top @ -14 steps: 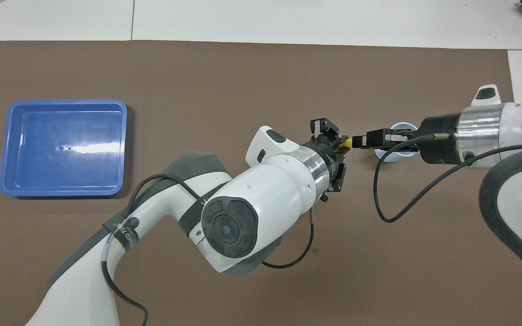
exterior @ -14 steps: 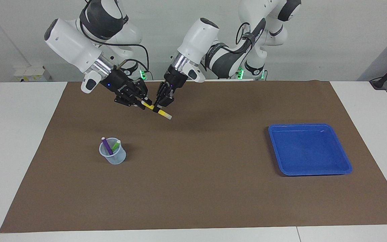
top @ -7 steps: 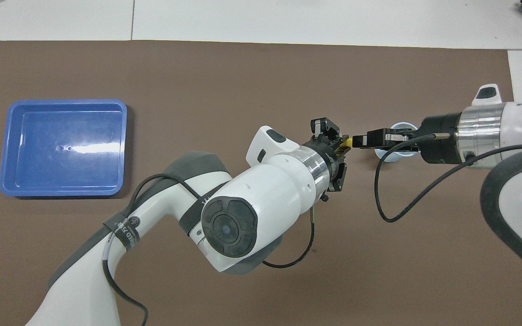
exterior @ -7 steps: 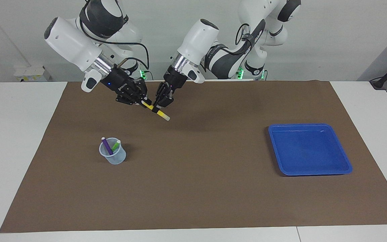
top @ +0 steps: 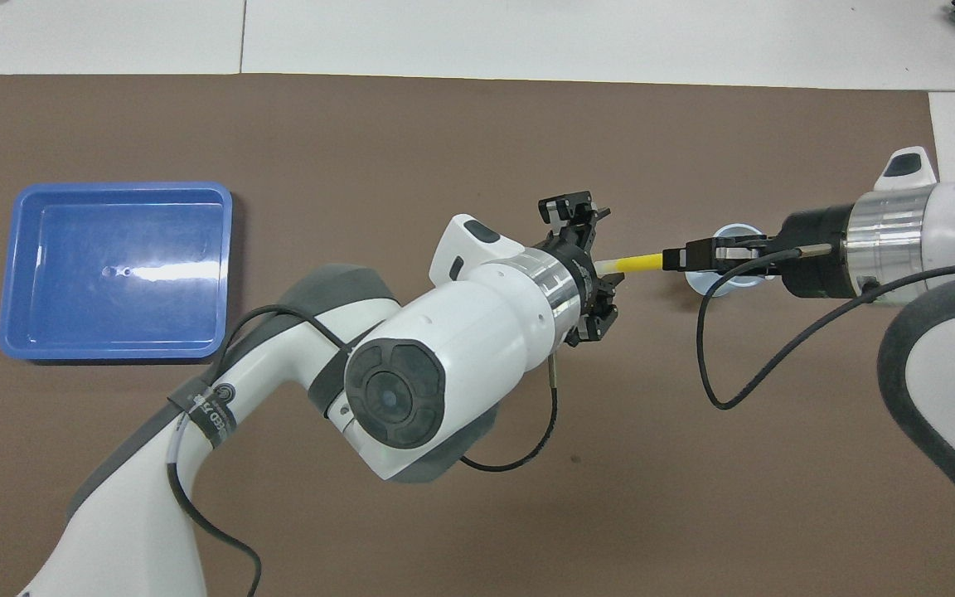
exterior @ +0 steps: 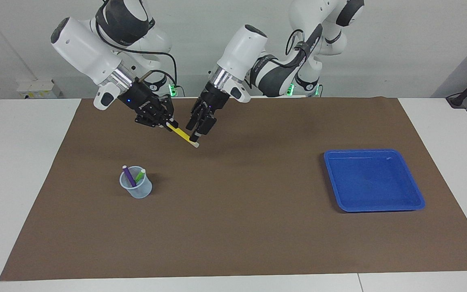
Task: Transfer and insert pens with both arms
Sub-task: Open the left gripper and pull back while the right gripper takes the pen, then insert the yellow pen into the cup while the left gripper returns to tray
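Upper centre of the frame, the right gripper (exterior: 169, 123) pinched the yellow pen (exterior: 181, 133) by one end; the left gripper (exterior: 199, 132), fingers parted, flanked its pale tip without gripping

No legible text; small marks on arms too blurred to read.

Robot lab: two benchtop arms (exterior: 258, 61)
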Tool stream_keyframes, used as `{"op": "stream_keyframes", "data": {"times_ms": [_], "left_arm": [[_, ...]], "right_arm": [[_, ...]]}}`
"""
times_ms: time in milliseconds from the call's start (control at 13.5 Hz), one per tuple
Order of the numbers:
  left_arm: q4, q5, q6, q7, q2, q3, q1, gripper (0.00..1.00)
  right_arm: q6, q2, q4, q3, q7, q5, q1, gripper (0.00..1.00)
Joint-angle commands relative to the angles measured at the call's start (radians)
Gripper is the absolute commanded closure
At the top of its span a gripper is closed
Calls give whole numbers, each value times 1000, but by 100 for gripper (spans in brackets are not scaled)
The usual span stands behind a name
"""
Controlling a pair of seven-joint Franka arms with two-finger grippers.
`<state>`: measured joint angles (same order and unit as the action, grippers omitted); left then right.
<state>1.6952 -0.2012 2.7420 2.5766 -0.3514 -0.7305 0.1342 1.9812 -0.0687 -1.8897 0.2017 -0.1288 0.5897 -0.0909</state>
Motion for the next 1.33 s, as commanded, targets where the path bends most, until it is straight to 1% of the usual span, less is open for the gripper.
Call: {"op": "stream_keyframes", "data": {"times_ms": [0, 74, 296, 370, 444, 518, 666, 814, 961, 1035, 1183, 1257], "left_arm": [[11, -23, -45, 4, 28, 2, -70, 30], [8, -24, -60, -27, 28, 2, -96, 34], [9, -23, -113, -169, 31, 2, -143, 33], [12, -23, -123, -211, 31, 0, -160, 30], [12, -24, -146, -245, 32, 0, -183, 26], [11, -24, -183, -274, 34, 0, -197, 25], [12, -23, -308, -378, 48, -4, -234, 25], [0, -23, -410, -520, 57, -6, -258, 25], [1, -20, -472, -657, 63, -7, -290, 25], [4, -15, -487, -689, 63, -7, -301, 25], [-3, -14, -580, -813, 71, -9, -327, 24], [-6, -14, -626, -879, 72, -9, -329, 24]], "right_arm": [[-68, 18, 49, 8, -2, -153, -61, 100], [-70, 21, 50, 8, -29, -218, -73, 100], [-30, 38, 50, 8, -109, -407, -119, 100], [2, 50, 49, 8, -121, -424, -134, 100], [27, 69, 50, 8, -124, -429, -142, 100], [54, 84, 49, 8, -124, -430, -144, 100], [106, 121, 50, 8, -126, -465, -144, 100], [158, 164, 49, 10, -124, -485, -142, 100], [176, 196, 47, 10, -112, -485, -138, 100], [182, 207, 41, 10, -106, -485, -138, 100], [202, 225, 29, 8, -100, -485, -132, 100], [203, 231, 26, 8, -95, -485, -130, 89]]}}
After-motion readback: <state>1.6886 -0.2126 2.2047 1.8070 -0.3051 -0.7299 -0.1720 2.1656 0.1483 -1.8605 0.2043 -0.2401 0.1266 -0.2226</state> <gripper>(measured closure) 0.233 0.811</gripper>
